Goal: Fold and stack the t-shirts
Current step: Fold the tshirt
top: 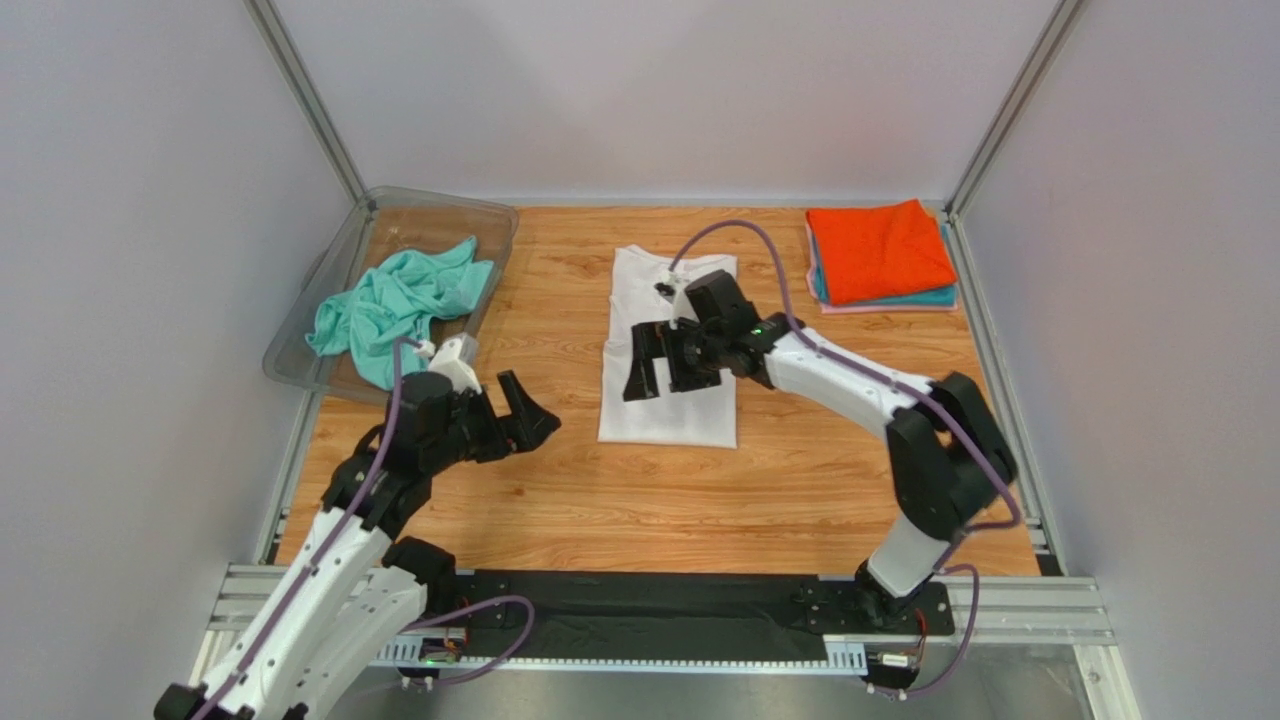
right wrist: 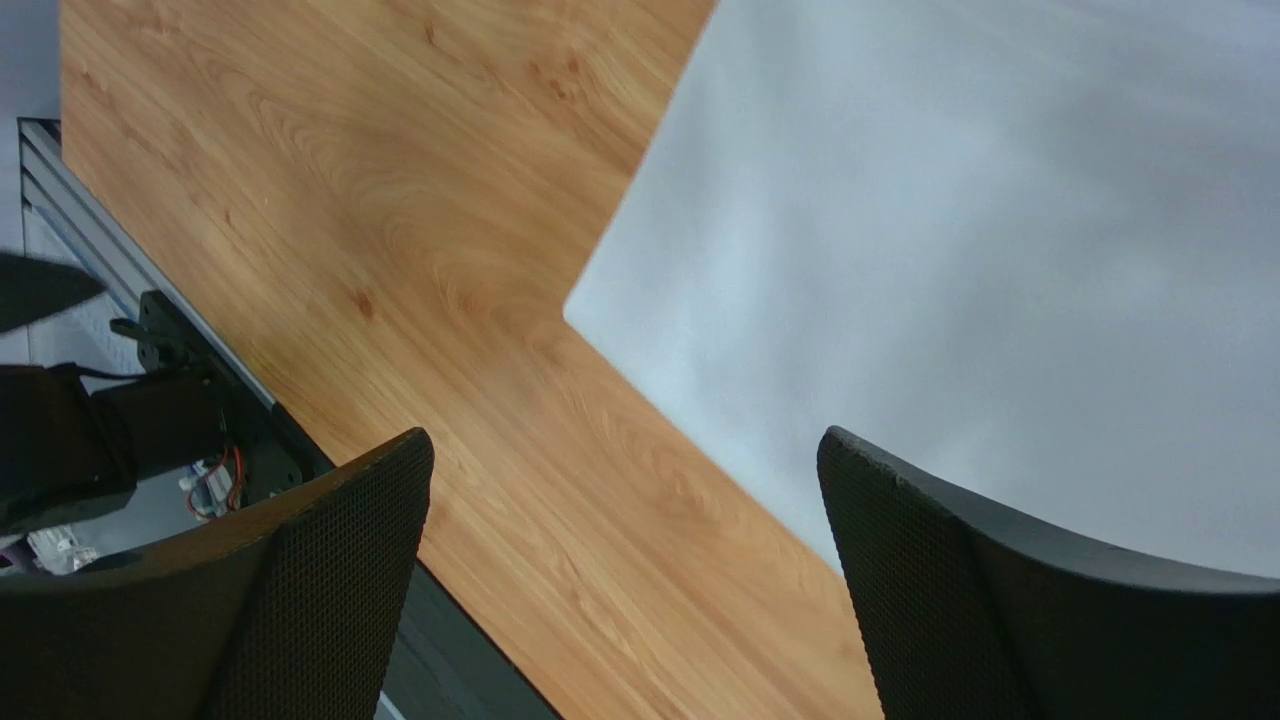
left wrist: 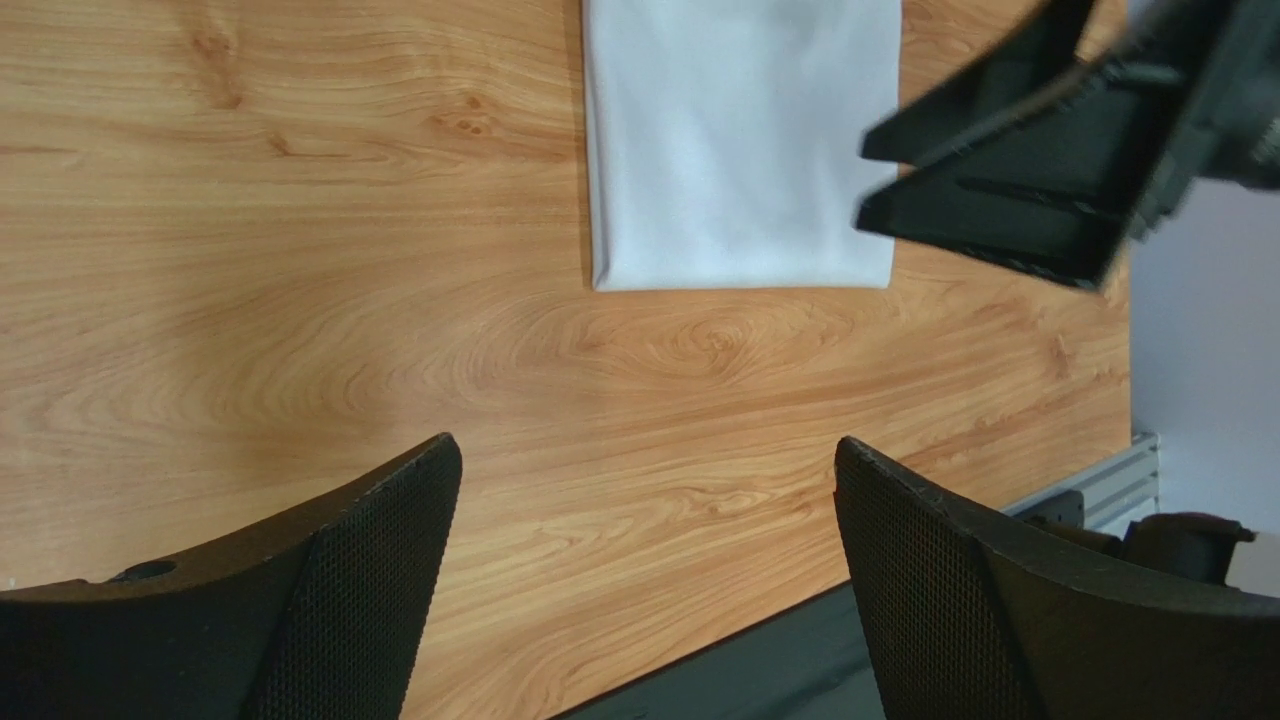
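**Both claws spread wide**

Left of the white t-shirt (top: 669, 420), the mint-green t-shirt (top: 398, 300) is lying in the tray (top: 451, 198) and the left gripper (top: 526, 417) is hovering, jaws apart. Above the white shirt the right gripper (top: 669, 372) is hanging spread, and the orange t-shirt (top: 879, 251) is lying rightward.

T-shirts that can be counted: four; one white t-shirt (top: 669, 420); one mint-green t-shirt (top: 398, 300); one orange t-shirt (top: 879, 248); one teal t-shirt (top: 902, 300), seen only as an edge; whether that stack holds a further layer cannot be told, the edges being too thin. Stacks of shirts: one. Clear plastic tray (top: 301, 338): one. Wooden table (top: 812, 480): one. Arms: two, the left arm (top: 323, 555) and the right arm (top: 932, 450). Grippers: two, the left gripper (left wrist: 646, 465) and the right gripper (top: 670, 363); each has two fingers, four in all. Purple cables: two, one per arm.
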